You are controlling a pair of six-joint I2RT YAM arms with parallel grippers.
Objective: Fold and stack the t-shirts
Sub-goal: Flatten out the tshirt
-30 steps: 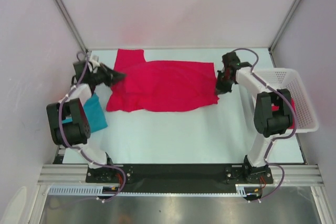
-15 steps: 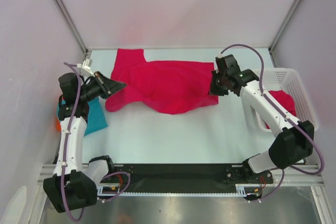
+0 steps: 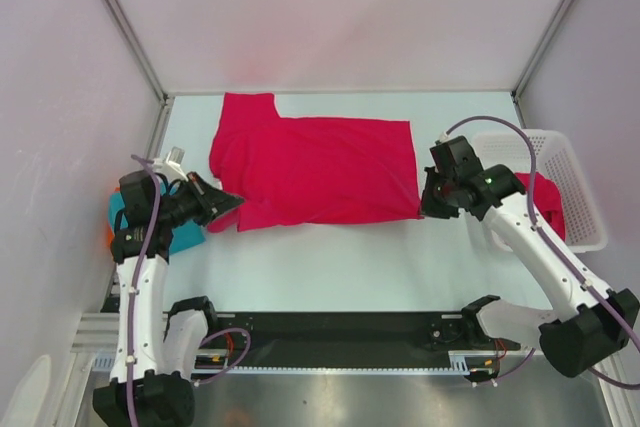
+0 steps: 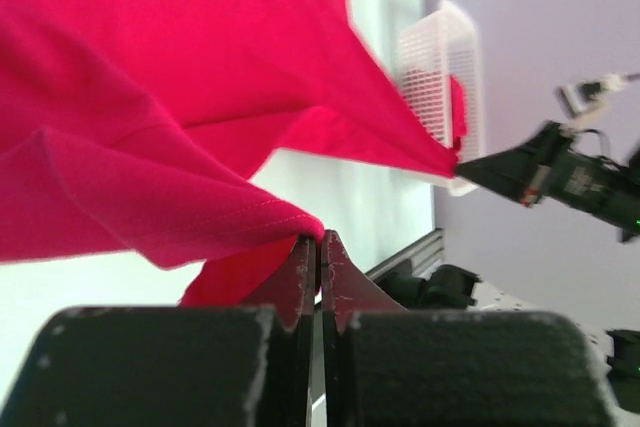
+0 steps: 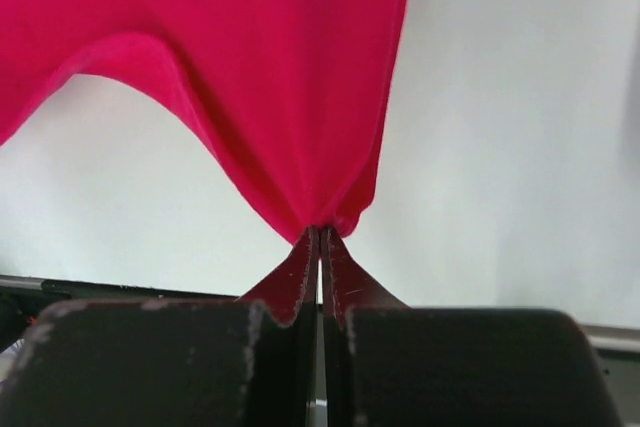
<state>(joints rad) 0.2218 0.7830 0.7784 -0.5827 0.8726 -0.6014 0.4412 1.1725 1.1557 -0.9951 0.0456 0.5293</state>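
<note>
At the far left edge of the desk, a teal t-shirt lies partly hidden beneath my left arm, apart from the crimson t-shirts. Just to its right, my left end effector has its fingers pressed together on the near left corner of a crimson t-shirt. The left wrist view shows a hemmed fold of the cloth caught at the very tips, with the fabric spreading away from them. The crimson t-shirt occupies the middle of the desk, spread broadly between my two arms. One sleeve points toward the far left corner, and the near edge runs in an almost straight line from one grip to the other. At the near right corner of that shirt, my right end effector is likewise closed, pinching a gathered point of cloth. The right wrist view shows the fabric fanning out from the fingertips above the white desk surface. Farther right, a white mesh basket stands at the right edge of the desk. A second crimson t-shirt lies bunched inside it, partly screened by my right arm.
</note>
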